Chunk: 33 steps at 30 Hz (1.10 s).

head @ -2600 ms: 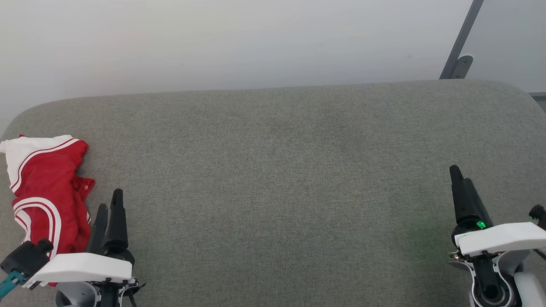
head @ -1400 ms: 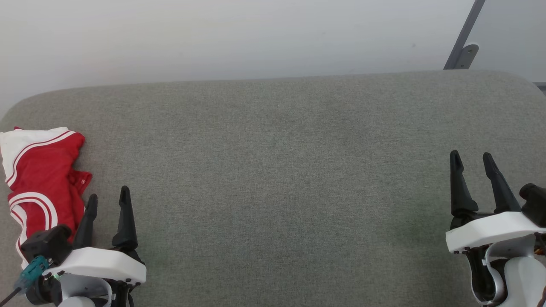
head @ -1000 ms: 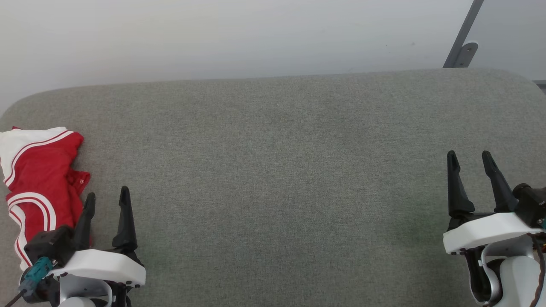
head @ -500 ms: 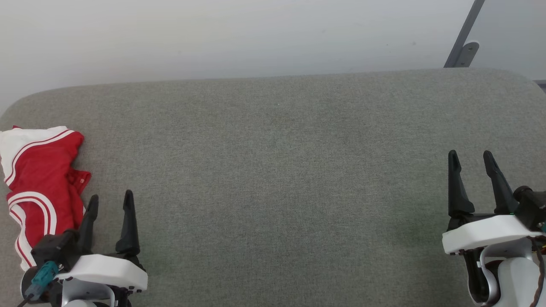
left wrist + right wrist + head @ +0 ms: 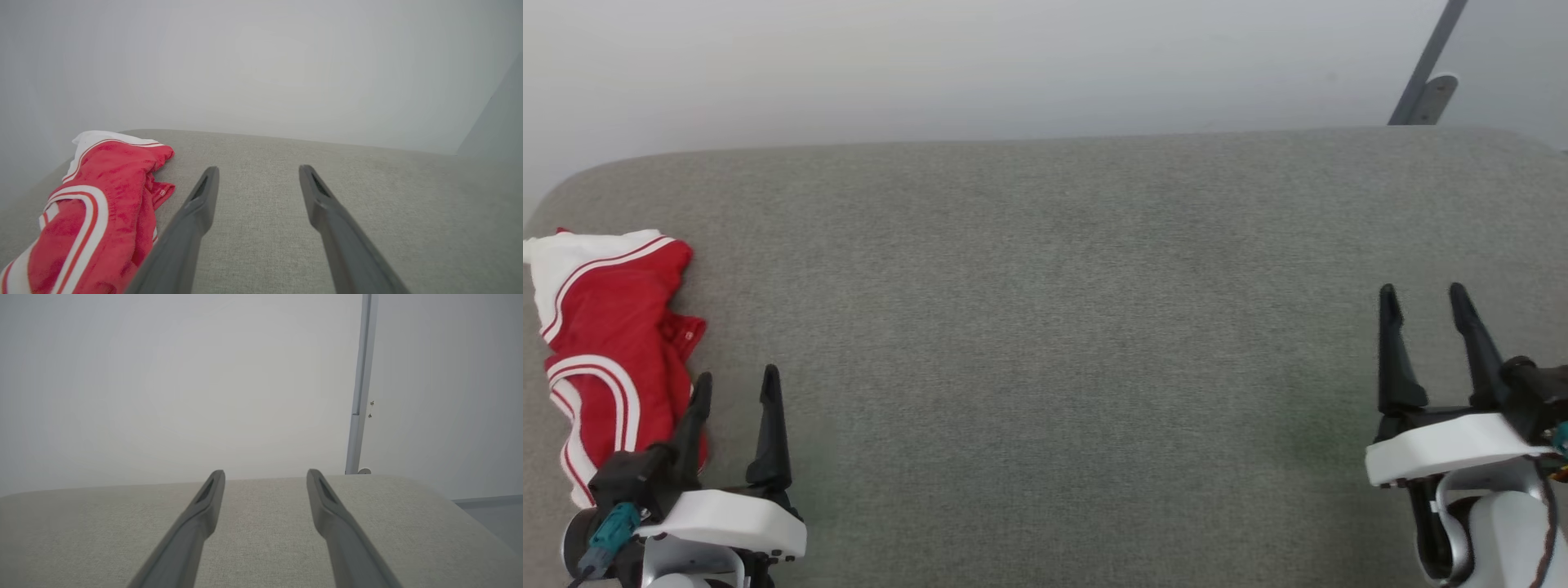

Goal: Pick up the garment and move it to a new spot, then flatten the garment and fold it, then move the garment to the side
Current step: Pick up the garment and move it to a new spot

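Jaws wide apart, empty, on left gripper [image 5: 736, 376] beside crumpled bright red white-striped fabric garment [image 5: 600, 327], right gripper [image 5: 1422, 289] likewise, garment's near end hidden behind left wrist.

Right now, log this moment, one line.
left gripper: open, empty | right gripper: open, empty | red-and-white garment: crumpled, left end, grey fabric surface

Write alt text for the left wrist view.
A crumpled red garment with white stripe trim lies at the left on a grey fabric surface, beside the open, empty left gripper. A plain pale wall stands behind.
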### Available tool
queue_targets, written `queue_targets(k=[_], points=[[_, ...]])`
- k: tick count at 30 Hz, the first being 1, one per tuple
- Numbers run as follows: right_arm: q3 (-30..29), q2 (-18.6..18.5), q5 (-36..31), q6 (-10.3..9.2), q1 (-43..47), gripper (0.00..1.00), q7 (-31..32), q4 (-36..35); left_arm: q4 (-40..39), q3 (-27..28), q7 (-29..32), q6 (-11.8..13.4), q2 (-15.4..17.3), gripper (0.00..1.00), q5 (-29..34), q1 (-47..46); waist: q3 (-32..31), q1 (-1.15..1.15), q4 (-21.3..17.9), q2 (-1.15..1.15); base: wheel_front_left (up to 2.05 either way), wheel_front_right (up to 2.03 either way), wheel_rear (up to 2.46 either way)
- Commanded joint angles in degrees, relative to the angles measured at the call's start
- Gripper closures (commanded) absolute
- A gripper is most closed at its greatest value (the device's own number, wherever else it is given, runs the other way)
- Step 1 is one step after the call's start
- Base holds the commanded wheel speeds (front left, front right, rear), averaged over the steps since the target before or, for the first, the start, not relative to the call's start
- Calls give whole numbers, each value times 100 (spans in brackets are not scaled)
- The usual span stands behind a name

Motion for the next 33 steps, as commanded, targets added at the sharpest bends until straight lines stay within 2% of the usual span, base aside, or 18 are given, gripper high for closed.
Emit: queue_targets(k=[1, 9, 16, 25, 29, 33], points=[[98, 39, -60, 0, -85, 0, -61, 6, -23, 95, -60, -20, -24, 0, 95, -24, 8, 0, 84, 0, 0, 0, 0], [591, 3, -125, 0, -127, 0, -141, 113, -72, 333, -138, -18, -200, 0, 400, 285, 46, 0, 577, 0, 0, 0, 0], [1094, -13, -10, -1, -228, 0, -139, 240, -149, 591, -146, 12, -355, 0, 543, 450, 89, 0, 1282, 0, 0, 0, 0], [1356, -27, 100, -1, -251, 0, -139, 416, -201, 578, -146, 62, -446, 0, 407, 538, 55, 0, 2319, 0, 0, 0, 0], [1459, -41, 113, -1, -252, 0, -139, 462, -223, 440, -146, 101, -451, 0, 178, 619, 45, 0, 2563, 0, 0, 0, 0], [1525, -40, 124, -1, -317, 0, -139, 479, -252, 385, -145, 136, -449, 0, 102, 619, 71, 0, 2581, 0, 0, 0, 0]])
